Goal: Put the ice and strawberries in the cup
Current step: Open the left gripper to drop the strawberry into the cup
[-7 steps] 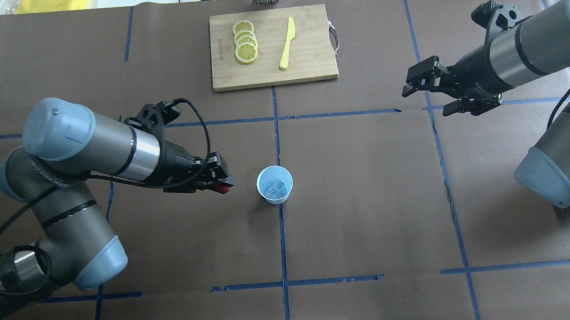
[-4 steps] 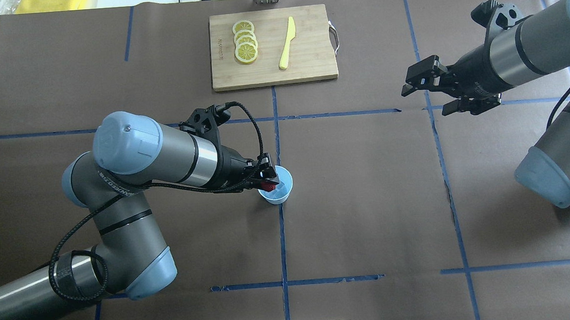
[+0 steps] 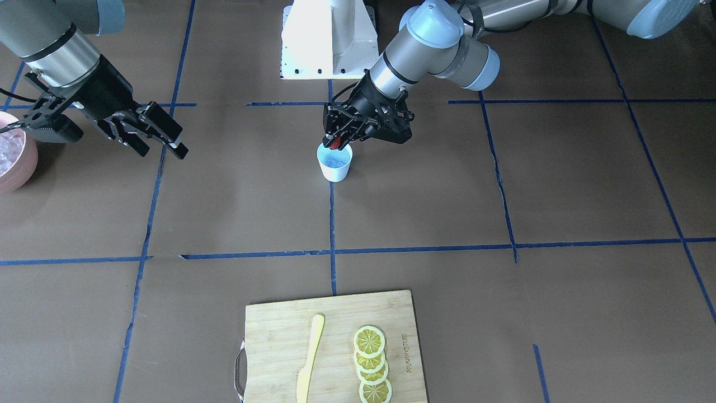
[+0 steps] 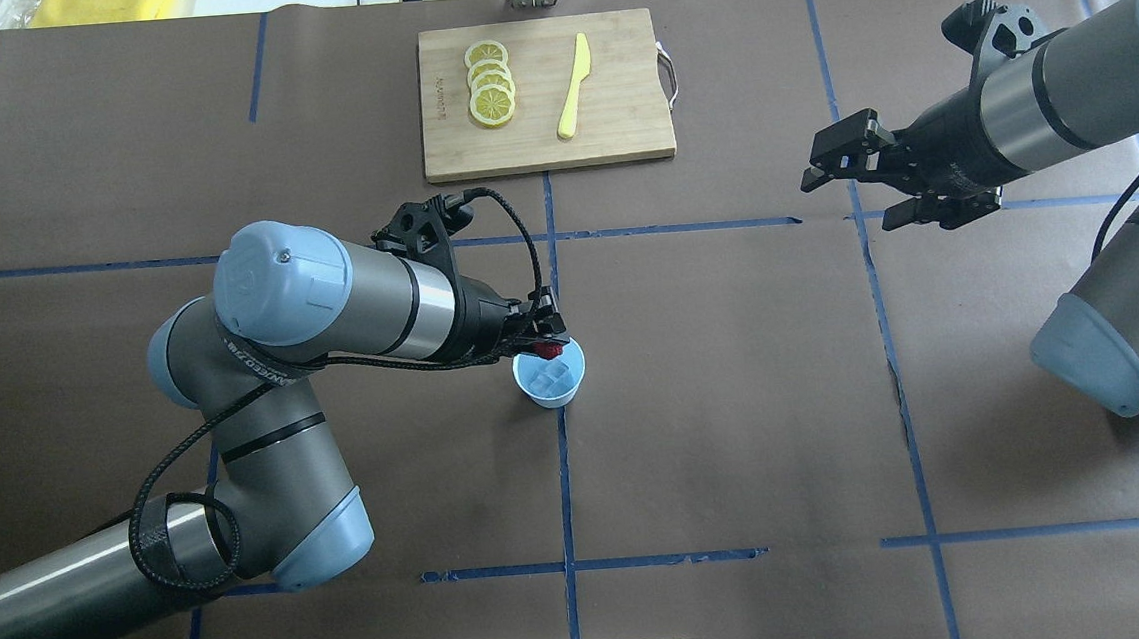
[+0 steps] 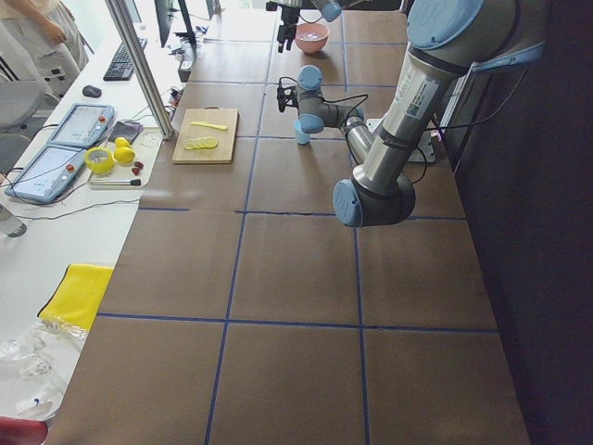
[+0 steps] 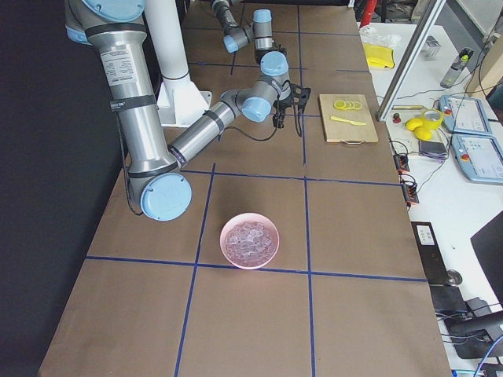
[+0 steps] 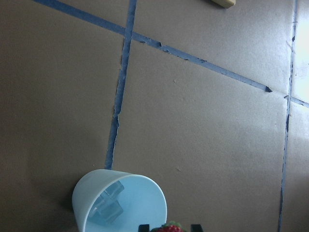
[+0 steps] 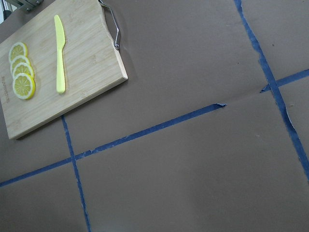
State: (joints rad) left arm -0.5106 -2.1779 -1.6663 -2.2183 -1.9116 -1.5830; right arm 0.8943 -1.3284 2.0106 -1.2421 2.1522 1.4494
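Observation:
The white cup with a pale blue inside stands at the table's middle and holds clear ice cubes. My left gripper is shut on a small red strawberry and holds it over the cup's far rim. The front-facing view shows the strawberry just above the cup. The left wrist view shows the cup, the ice and the berry at the bottom edge. My right gripper is open and empty, far to the right.
A pink bowl full of ice cubes stands at the table's right end. A wooden cutting board at the back holds lemon slices and a yellow knife.
My left arm has moved right with the strawberry, from left of the cup to above its far rim. The right arm has not moved.

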